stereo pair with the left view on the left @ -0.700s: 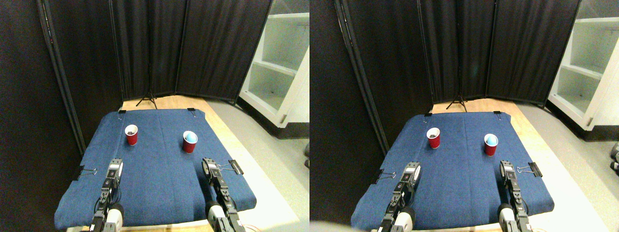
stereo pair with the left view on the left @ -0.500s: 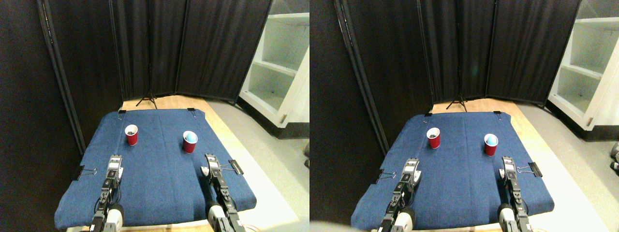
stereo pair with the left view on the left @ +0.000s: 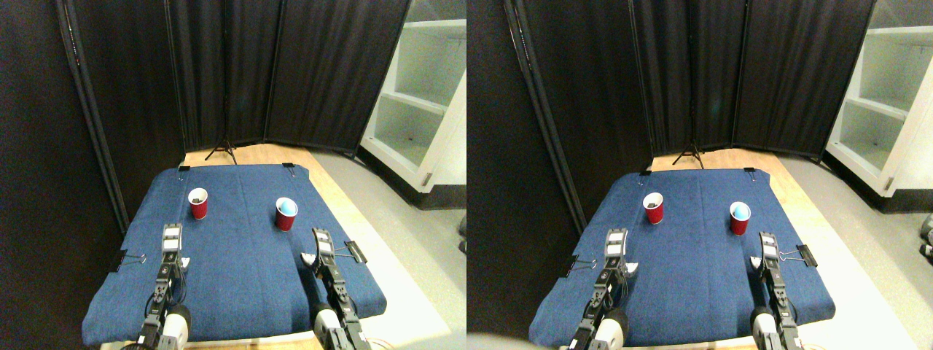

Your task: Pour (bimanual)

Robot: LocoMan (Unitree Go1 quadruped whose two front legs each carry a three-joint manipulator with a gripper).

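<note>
Left cup (stereo pair with the left view on the left: pixel 197 203): a red plastic cup with a white inside is standing upright left of frame centre, long axis vertical, mouth facing up, something dark lying in its bottom.
Right cup (stereo pair with the left view on the left: pixel 286 214): a matching red cup is standing upright just right of centre, mouth up, holding something pale blue.
Cloth (stereo pair with the left view on the left: pixel 240 277): a blue, felt-like sheet is covering the table, with black binder clips (stereo pair with the left view on the left: pixel 356 252) gripping its edges.
Left gripper (stereo pair with the left view on the left: pixel 171 237): it is reaching up from the lower left, short of the left cup and touching nothing; whether its jaws are parted cannot be told.
Right gripper (stereo pair with the left view on the left: pixel 319 242): it is rising at lower right, below the right cup, apart from it; its jaw state is likewise unreadable.
Backdrop: black pleated curtains (stereo pair with the left view on the left: pixel 240 73) are hanging across the top; white shelves (stereo pair with the left view on the left: pixel 419 102) are standing at upper right.
</note>
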